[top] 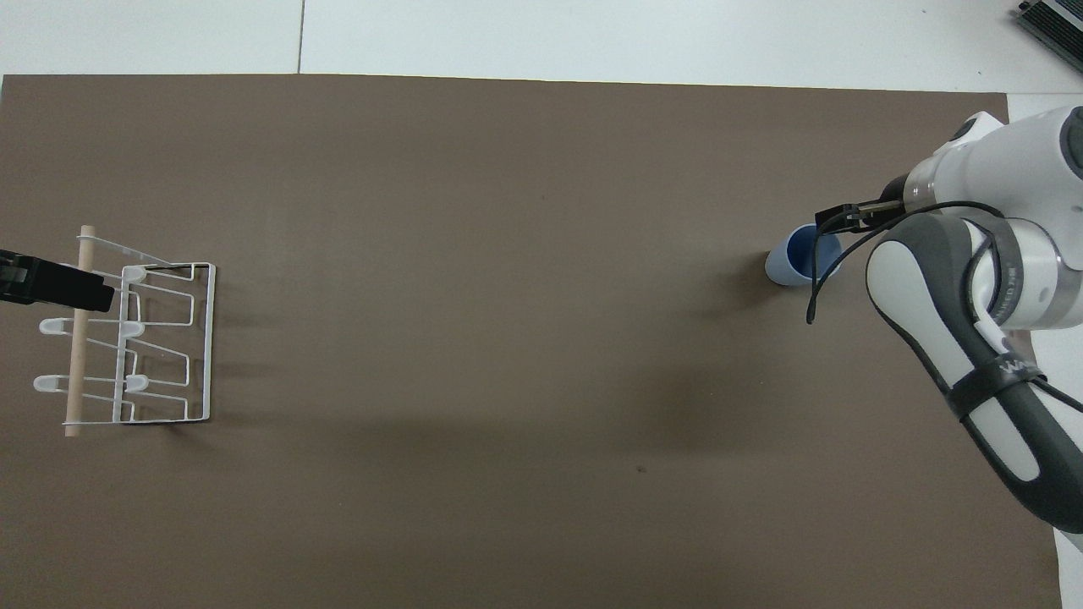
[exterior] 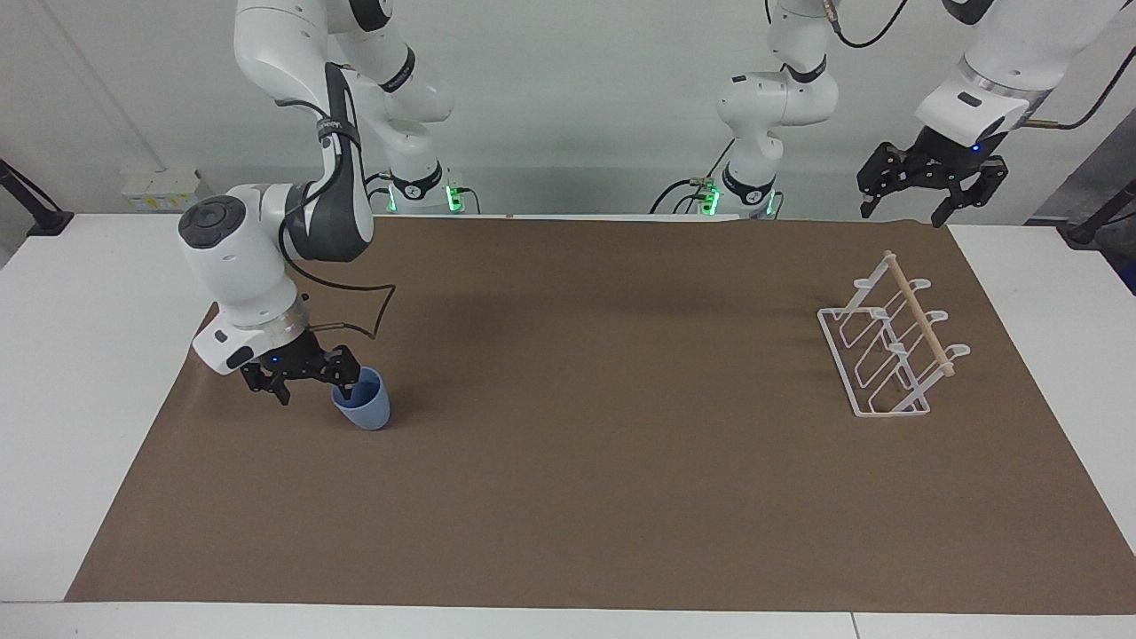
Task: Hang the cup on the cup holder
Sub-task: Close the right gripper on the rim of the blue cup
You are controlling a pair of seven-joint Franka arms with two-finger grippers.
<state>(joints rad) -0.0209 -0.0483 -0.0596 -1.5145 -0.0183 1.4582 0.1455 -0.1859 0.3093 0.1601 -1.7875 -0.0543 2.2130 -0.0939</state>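
**Hidden and cut-off parts at the cup and the frame edges**

In the overhead view the right arm's white and grey links cover most of the right gripper [top: 833, 222] at the right of the frame; only a dark tip shows over the rim of the cup [top: 799, 258]. A black cable crosses the cup's mouth. The arm itself runs off the right and lower right edges. At the left edge of that view only a black piece of the left gripper [top: 55, 286] shows, overlapping the dowel of the cup holder [top: 169, 347]; the rest is cut off.

In the facing view both arms' upper links leave the top edge. One finger [exterior: 346, 383] of the right gripper [exterior: 315, 386] hides part of the cup's [exterior: 366, 410] rim; whether it touches the cup cannot be told.
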